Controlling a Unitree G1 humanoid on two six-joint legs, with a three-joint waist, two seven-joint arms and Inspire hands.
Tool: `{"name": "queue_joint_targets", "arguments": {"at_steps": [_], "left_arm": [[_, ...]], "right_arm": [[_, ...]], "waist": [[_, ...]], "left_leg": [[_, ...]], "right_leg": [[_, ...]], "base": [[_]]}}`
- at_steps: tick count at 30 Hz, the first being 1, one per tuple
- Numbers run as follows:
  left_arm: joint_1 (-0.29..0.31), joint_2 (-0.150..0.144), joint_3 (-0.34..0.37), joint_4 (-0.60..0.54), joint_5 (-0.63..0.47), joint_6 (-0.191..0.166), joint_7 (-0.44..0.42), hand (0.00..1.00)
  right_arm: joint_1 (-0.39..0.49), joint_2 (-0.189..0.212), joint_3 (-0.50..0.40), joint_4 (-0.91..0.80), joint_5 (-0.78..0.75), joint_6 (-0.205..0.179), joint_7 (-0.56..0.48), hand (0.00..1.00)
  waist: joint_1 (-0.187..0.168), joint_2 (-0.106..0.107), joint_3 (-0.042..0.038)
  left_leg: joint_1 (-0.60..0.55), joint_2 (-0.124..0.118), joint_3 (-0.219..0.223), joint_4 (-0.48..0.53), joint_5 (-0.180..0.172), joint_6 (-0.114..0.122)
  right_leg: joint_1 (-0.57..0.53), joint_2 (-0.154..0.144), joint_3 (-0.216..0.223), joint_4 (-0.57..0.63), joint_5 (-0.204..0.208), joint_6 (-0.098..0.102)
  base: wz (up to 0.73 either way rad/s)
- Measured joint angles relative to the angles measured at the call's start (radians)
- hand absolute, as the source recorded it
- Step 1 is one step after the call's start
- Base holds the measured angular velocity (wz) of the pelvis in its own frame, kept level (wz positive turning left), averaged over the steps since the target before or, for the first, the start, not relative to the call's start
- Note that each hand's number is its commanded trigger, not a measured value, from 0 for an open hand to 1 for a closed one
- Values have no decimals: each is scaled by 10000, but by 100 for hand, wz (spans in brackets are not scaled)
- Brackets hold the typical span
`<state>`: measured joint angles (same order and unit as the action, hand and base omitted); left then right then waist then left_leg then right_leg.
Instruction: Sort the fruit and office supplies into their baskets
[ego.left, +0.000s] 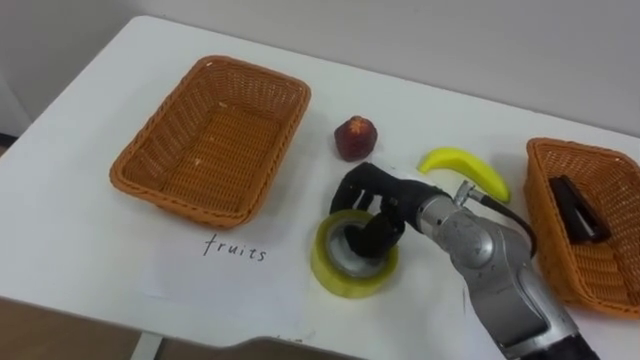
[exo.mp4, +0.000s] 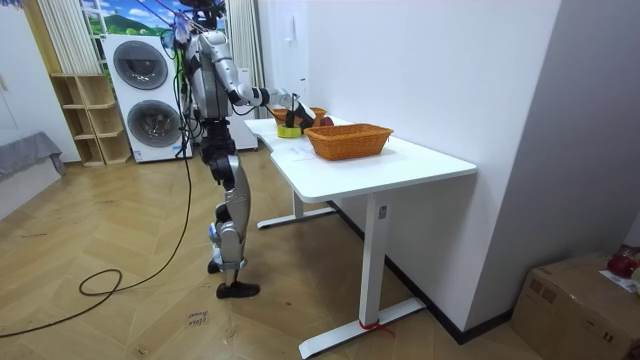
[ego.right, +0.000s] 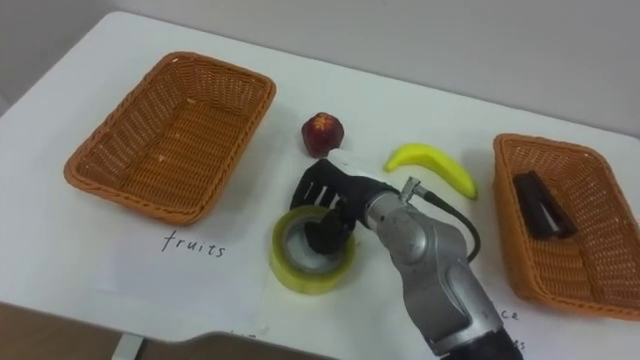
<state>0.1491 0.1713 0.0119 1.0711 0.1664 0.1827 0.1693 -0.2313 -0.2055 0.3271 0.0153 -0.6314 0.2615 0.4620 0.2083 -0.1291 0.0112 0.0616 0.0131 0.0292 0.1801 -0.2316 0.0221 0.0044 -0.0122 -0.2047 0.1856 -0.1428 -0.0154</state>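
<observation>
Right hand (ego.left: 378, 200) snug round yellow tape roll (ego.left: 330, 270)

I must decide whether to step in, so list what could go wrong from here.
1. The right hand seems to pinch only the rim of the tape roll, so the roll may slip when lifted.
2. The banana lies between the roll and the right basket, so the carry may knock it.
</observation>
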Motion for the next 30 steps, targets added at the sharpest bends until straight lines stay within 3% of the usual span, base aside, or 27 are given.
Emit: {"name": "queue_joint_targets", "arguments": {"at_steps": [4, 10, 20, 23, 30], "left_arm": [[46, 18, 291, 76, -173, -187, -25, 0], [142, -72, 664, 78, -213, -362, -27, 0], [192, -34, 1146, 351, -210, -446, -92, 0], [194, -24, 1288, 612, -192, -562, -99, 0], [235, -63, 1330, 581, -184, -634, 171, 0]], "right_arm": [[66, -298, -275, -895, 57, -107, -3, 100], [479, -322, -1244, -1979, 69, -120, -43, 100], [894, -358, -2178, -2112, 71, -130, -107, 100], [894, -385, -2475, -2113, 68, -289, -383, 100], [893, -631, -2930, -2109, 613, -454, -1239, 100]], "waist": [[-152, 6, 1], [-228, 30, -19], [-541, 174, -84], [-688, 203, -84], [-681, 118, -109]], "left_leg": [[11, 2, 4, -18, 0, 0], [95, 24, 172, -93, 2, 1], [294, 75, 251, -107, 10, 11], [381, 79, 247, -118, 10, 10], [370, 71, 316, -172, 8, 5]], "right_leg": [[7, 14, 7, -3, 1, 1], [51, 34, 107, -2, 1, 2], [207, 2, 159, 20, 3, 5], [291, 11, 165, 18, 3, 5], [204, 104, 311, 48, 11, -9]], "base": [[0], [-5], [-1], [0], [-4]]}}
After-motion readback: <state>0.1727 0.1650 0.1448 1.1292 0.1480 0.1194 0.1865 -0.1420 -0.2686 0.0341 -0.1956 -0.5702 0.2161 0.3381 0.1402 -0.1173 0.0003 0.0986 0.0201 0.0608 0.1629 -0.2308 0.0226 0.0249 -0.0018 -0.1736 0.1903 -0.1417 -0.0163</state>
